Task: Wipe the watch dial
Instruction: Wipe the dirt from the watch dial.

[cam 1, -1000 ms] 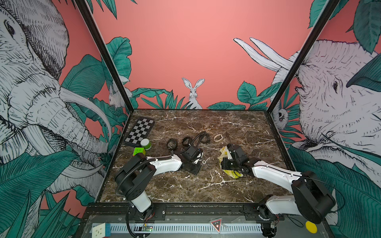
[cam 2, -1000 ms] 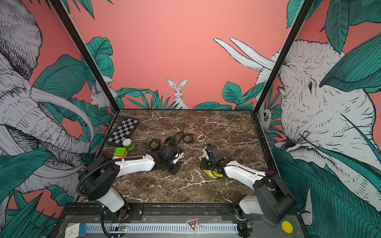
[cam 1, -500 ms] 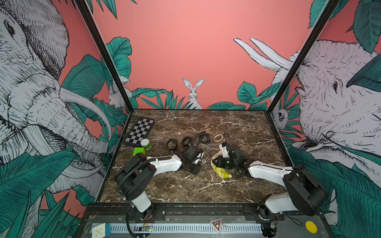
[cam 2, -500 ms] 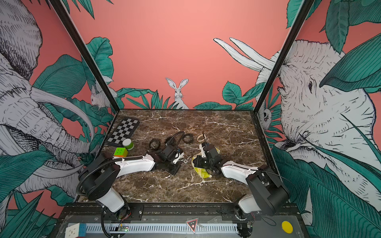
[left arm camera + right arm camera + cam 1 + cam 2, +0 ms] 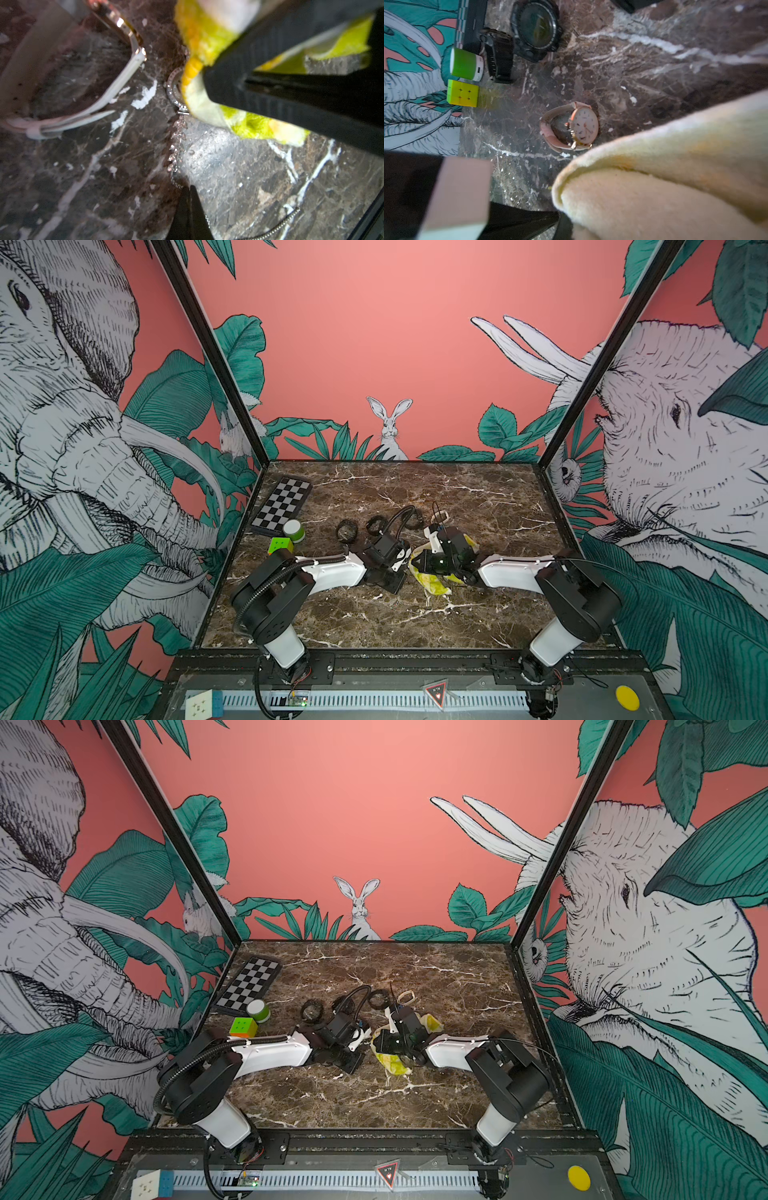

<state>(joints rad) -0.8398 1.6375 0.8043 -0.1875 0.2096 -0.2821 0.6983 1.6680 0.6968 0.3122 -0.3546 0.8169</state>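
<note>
A slim jewelled watch [image 5: 173, 91] lies flat on the marble table [image 5: 374, 622], and only the studded left rim of its dial shows. A yellow cloth [image 5: 207, 33] covers the rest of the dial. My right gripper [image 5: 419, 565] is shut on that cloth [image 5: 654, 176] and presses it onto the dial. The watch's leaf-link chain strap [image 5: 176, 143] runs from the dial to my left gripper [image 5: 191, 188], which is shut on the chain's end. In both top views the two grippers meet mid-table, with the cloth [image 5: 392, 1065] bunched under the right one.
A pink-strapped watch with a white dial [image 5: 584, 125] stands on edge beside the left gripper. Black watches [image 5: 347, 531] and a beige strap [image 5: 440, 515] lie further back. A chessboard [image 5: 282, 506], a green cylinder [image 5: 294, 530] and a green cube [image 5: 280, 545] sit at the left.
The right gripper has carried the yellow cloth leftwards across the table until it lies over the watch by the left gripper. The left arm has not moved.
</note>
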